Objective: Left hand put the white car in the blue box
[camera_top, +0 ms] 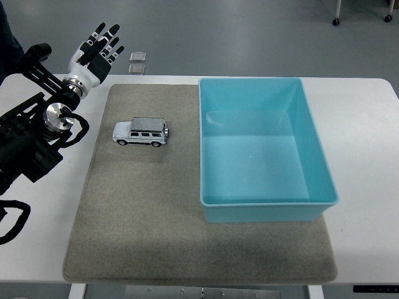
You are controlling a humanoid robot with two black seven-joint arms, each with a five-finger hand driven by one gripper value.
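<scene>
The left hand is up at the far left corner of the white table, raised above the surface with all 5 fingers stretched out and spread, gripping nothing at all. Its black arm comes in from the left edge, cables looping down beside it over the table's near left part.

The white car, a boxy toy off-roader with dark windows, sits on its wheels on the grey mat, in the mat's far left part, its length running along the far edge. It stands well apart from the hand, nearer to us and to the right of it.

The blue box takes up the mat's right part, a wide open tub with its far rim right at the mat's far edge and its near right corner hanging just past the mat's right edge. The car is outside it, near its left wall but not touching.

Beyond the table's far edge, 2 small square plates lie on the grey floor.
</scene>
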